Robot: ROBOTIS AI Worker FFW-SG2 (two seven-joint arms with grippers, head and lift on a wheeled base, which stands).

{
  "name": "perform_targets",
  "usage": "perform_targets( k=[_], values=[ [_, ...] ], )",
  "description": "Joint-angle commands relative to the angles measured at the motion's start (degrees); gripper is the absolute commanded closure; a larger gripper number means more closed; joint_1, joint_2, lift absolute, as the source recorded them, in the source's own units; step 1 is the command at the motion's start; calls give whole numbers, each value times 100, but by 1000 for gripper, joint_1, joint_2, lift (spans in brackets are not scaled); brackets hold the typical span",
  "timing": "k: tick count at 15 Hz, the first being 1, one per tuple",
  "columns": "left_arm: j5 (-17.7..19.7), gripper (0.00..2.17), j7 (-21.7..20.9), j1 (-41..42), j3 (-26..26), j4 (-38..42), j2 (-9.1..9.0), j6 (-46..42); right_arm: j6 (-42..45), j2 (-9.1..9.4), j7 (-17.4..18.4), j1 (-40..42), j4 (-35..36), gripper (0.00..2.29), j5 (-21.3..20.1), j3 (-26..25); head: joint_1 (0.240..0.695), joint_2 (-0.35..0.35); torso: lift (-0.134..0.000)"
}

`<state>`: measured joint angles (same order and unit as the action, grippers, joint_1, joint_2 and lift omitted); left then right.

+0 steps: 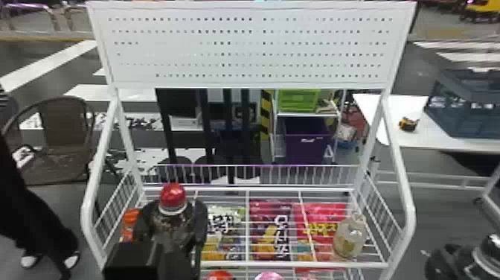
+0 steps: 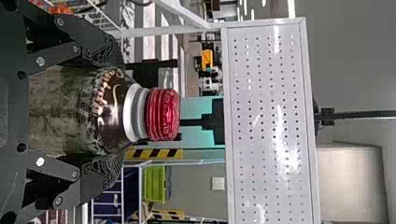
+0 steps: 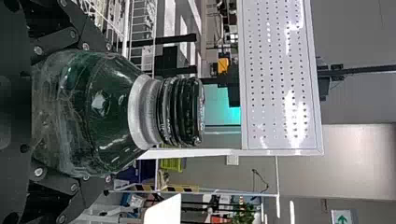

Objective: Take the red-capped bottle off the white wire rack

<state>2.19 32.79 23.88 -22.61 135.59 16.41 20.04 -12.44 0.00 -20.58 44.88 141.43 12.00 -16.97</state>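
Note:
The red-capped bottle stands upright at the left part of the white wire rack, between the fingers of my left gripper. Its lower part and base are hidden, so I cannot tell whether it touches the wires. In the left wrist view, my left gripper is shut on the dark bottle just below its shoulder. Off to the rack's right, my right gripper holds a black-capped bottle. The right wrist view shows my right gripper shut on that greenish bottle.
Colourful snack bags lie under the rack's wires, with a small pale bottle at the right. White side rails and a perforated back panel frame the rack. A white table stands behind right, a brown chair behind left.

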Motion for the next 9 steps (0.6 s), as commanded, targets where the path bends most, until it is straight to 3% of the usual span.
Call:
perform_targets(
  k=[1, 9],
  values=[
    [-131, 1872, 17, 310, 82, 46, 64, -127, 0, 5, -8, 56, 25, 920, 31, -8, 499, 0, 0],
    [-149, 1872, 70, 319, 161, -103, 108, -320, 35, 5, -34, 188, 139, 920, 40, 27, 499, 0, 0]
  ],
)
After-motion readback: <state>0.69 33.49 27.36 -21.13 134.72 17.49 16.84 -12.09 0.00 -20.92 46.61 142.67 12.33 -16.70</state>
